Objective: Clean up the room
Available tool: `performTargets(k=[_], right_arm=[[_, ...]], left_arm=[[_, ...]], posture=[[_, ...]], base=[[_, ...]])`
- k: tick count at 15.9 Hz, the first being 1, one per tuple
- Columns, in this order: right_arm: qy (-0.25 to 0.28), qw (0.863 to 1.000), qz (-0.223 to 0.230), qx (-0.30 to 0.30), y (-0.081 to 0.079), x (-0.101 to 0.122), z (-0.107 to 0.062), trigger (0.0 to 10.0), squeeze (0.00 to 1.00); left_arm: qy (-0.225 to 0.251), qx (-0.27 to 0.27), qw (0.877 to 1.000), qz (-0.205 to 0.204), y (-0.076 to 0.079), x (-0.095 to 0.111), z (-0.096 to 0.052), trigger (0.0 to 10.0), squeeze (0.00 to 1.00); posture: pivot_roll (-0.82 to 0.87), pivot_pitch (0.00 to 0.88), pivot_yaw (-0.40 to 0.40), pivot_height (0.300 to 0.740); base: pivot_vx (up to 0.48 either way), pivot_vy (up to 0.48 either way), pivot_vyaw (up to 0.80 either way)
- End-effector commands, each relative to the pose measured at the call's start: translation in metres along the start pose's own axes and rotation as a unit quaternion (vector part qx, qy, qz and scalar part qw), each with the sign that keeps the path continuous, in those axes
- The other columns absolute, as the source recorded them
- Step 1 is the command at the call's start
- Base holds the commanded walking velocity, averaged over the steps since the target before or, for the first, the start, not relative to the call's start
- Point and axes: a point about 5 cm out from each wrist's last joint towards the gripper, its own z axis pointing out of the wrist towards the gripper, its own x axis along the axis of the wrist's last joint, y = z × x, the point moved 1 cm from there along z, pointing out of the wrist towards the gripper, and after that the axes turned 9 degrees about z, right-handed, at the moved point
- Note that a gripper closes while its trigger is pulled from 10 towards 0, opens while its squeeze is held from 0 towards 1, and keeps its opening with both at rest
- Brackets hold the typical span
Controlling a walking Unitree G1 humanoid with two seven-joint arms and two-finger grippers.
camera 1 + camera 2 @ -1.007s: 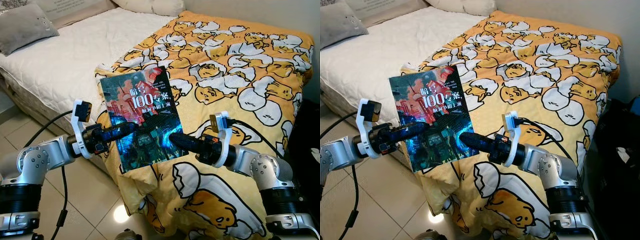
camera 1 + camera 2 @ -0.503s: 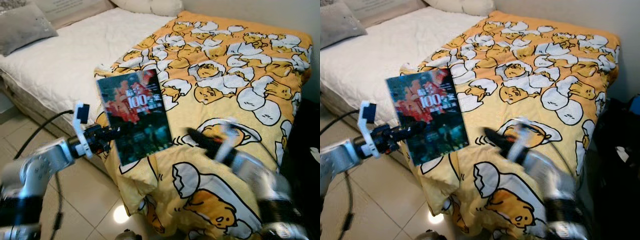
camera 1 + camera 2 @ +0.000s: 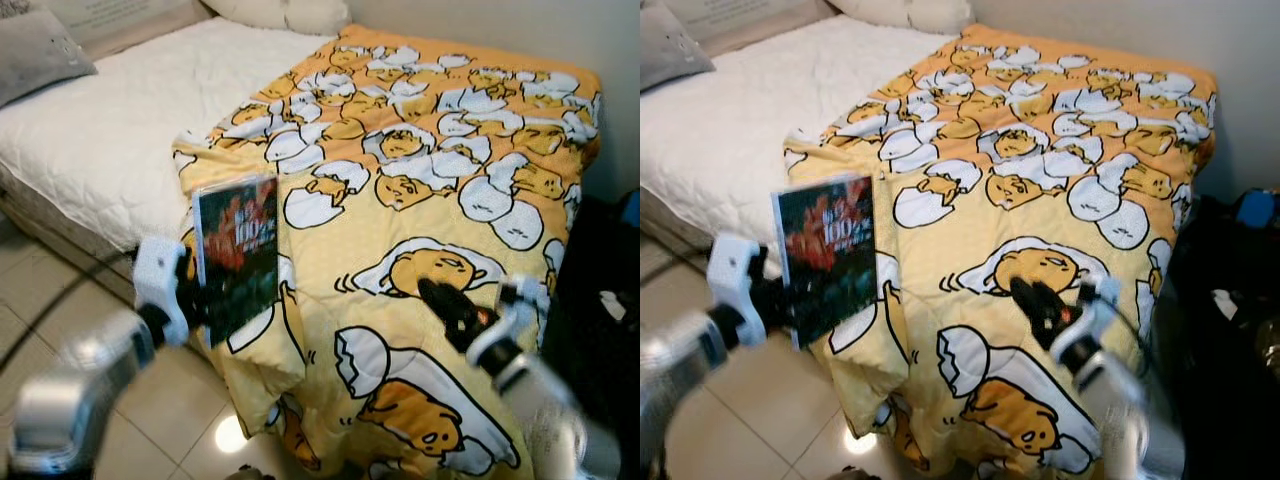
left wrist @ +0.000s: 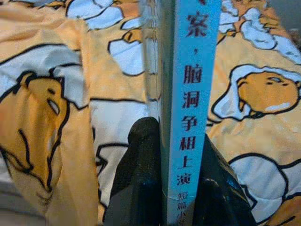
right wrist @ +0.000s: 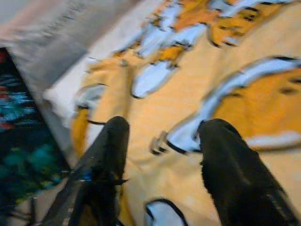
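A bed with a white quilted mattress fills the scene before you, its right half draped in a yellow blanket printed with egg-character figures; tiled floor lies at the bed's foot, and a grey pillow sits at the far left.

The left gripper holds the book by its left edge, one black finger pressed on each cover with the blue spine between them, as the left wrist view shows. The book stands nearly upright, its long axis vertical, its dark illustrated cover facing you, held in the air just off the blanket's hanging left corner, over the edge of the bed and the floor.

The right gripper is empty, its two fingers spread apart above the blanket. In the head views it hovers over the right part of the blanket, well apart from the book.

Note the governing relation: the book is wholly in the left arm's charge, and the right arm is the farther one. Any put-away spot must therefore be reached by the left arm or by walking; no shelf or table for it is visible here. Judged from this, the tidying is in mid-carry, with the book not yet set down.
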Motion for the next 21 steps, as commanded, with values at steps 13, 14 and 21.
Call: performTargets(k=[13,14,21], right_arm=[[0.017,0.982,-0.086,-0.168,0.011,-0.006,-0.002,10.0,0.00],[0.010,0.982,-0.086,-0.167,0.010,-0.009,0.003,10.0,0.00],[0.000,0.983,-0.094,-0.158,0.007,-0.011,0.018,10.0,0.00]], left_arm=[[0.003,0.152,0.983,0.098,0.010,-0.004,-0.019,10.0,0.00],[0.002,0.159,0.981,0.114,0.005,-0.003,-0.014,10.0,0.00],[-0.003,0.137,0.985,0.101,0.003,-0.001,-0.006,10.0,0.00]], posture=[[-0.08,0.000,-0.014,0.740],[-0.09,0.000,-0.011,0.740],[-0.10,0.000,0.000,0.740]], base=[[0.000,0.048,-0.28],[0.000,0.398,-0.79],[0.000,0.352,-0.79]])
